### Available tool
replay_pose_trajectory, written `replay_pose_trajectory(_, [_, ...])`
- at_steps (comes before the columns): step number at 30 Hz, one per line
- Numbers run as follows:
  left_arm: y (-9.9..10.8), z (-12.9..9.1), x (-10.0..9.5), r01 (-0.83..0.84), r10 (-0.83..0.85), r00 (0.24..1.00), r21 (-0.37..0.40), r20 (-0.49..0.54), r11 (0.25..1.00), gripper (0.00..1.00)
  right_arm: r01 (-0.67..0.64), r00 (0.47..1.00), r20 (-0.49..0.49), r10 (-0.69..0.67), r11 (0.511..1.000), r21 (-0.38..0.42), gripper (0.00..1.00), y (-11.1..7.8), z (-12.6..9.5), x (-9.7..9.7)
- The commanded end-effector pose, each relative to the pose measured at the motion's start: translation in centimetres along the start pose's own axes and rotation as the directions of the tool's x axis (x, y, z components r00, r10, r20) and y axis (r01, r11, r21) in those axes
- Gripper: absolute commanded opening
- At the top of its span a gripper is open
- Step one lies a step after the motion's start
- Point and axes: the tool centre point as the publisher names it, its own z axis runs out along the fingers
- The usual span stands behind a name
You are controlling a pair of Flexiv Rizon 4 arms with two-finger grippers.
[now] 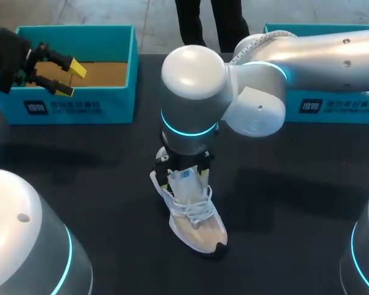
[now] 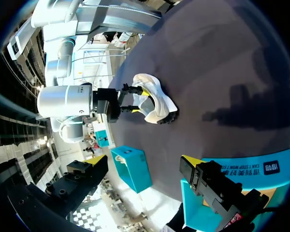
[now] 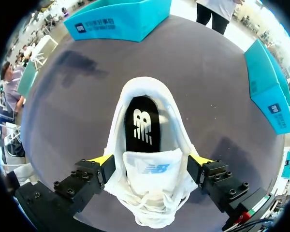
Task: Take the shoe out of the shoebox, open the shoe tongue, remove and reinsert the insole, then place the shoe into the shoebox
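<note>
**Head view: shoe out on the surface, right pincer open over it**

The pale shoe (image 1: 194, 215) lies on the dark surface (image 1: 98, 160), well apart from both boxes, toe pointing away from them. My right arm comes in from the right and drops straight over it. On the right wrist view, the right pincer (image 3: 152, 160) is spread wide, a yellow tip hovering over each side of the shoe beside the tongue (image 3: 150, 170). The black insole (image 3: 142, 123) sits inside. Over on the left, the left pincer (image 1: 71, 80) hangs above the teal shoebox (image 1: 80, 104), fingers apart, holding nothing. A second teal box (image 1: 332, 107) sits at the right.
</note>
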Motion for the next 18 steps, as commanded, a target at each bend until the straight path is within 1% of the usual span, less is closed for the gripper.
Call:
replay_pose_trajectory(1, [-0.1,0.0,0.0,-0.001,0.001,1.000,-0.001,-0.002,1.000,1.00,-0.003,1.000,0.004,0.003,1.000,-0.007,1.00,-0.7,-0.8,-0.2])
replay_pose_trajectory(10, [-0.1,0.0,0.0,-0.001,0.001,1.000,-0.001,-0.002,1.000,1.00,-0.012,1.000,0.006,0.012,1.000,0.003,1.00,-1.6,-1.2,-0.3])
replay_pose_trajectory(18, [-0.1,0.0,0.0,-0.001,0.001,1.000,-0.001,-0.002,1.000,1.00,-0.016,1.000,0.018,0.016,1.000,-0.002,1.00,-2.3,-2.7,-0.4])
